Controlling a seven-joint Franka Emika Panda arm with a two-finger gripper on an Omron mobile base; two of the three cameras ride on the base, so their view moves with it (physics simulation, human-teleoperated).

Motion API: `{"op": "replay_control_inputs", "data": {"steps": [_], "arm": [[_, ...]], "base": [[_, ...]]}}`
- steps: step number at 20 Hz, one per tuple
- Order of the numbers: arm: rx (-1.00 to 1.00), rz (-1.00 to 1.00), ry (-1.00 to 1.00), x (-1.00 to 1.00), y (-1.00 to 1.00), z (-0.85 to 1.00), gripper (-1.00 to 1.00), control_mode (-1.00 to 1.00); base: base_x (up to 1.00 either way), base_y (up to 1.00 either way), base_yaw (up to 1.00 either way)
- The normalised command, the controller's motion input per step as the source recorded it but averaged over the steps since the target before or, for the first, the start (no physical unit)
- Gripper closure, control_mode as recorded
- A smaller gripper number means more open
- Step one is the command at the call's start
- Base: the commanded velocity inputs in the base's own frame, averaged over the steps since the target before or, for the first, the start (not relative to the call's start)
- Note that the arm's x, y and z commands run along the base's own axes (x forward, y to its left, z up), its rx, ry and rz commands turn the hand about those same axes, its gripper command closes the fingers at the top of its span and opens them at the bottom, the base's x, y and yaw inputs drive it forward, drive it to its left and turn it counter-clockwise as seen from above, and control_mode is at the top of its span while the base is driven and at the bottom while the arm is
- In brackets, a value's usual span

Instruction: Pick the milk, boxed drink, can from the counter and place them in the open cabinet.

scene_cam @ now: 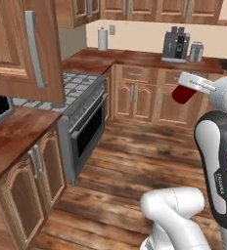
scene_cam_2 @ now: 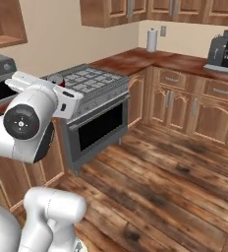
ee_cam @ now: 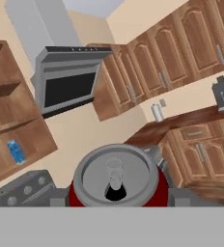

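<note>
The hand view looks straight onto the silver top of the can (ee_cam: pixel 117 179), grasped between the fingers, whose tips are hidden behind its red body. At that view's left, the milk (ee_cam: pixel 16 151) stands on a lower shelf of the open cabinet (ee_cam: pixel 12 120), with bare shelf beside it. The left base view shows the cabinet door (scene_cam: pixel 22 46) with its grey bar handle swung out above the table (scene_cam: pixel 12 134), and the can (scene_cam: pixel 184 94) held in mid-air, well clear over the wood floor (scene_cam: pixel 120 166). In the right base view, the arm covers most of the can; only a red sliver (scene_cam_2: pixel 58 81) shows beside the stove (scene_cam_2: pixel 94 91).
</note>
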Motion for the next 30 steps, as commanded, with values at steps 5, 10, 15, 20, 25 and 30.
{"op": "replay_control_inputs", "data": {"steps": [5,10,15,20,25,30], "arm": [[0.0,0.0,0.0,0.0,0.0,0.0,1.0,1.0],[0.0,0.0,0.0,0.0,0.0,0.0,1.0,1.0],[0.0,0.0,0.0,0.0,0.0,0.0,1.0,1.0],[0.0,0.0,0.0,0.0,0.0,0.0,1.0,1.0],[0.0,0.0,0.0,0.0,0.0,0.0,1.0,1.0],[0.0,0.0,0.0,0.0,0.0,0.0,1.0,1.0]], "base": [[0.87,-0.59,0.0],[0.33,-0.31,0.33],[-0.13,-0.06,0.61],[-0.18,-0.02,0.62],[-0.07,0.0,0.57],[-0.04,0.0,0.55]]}}
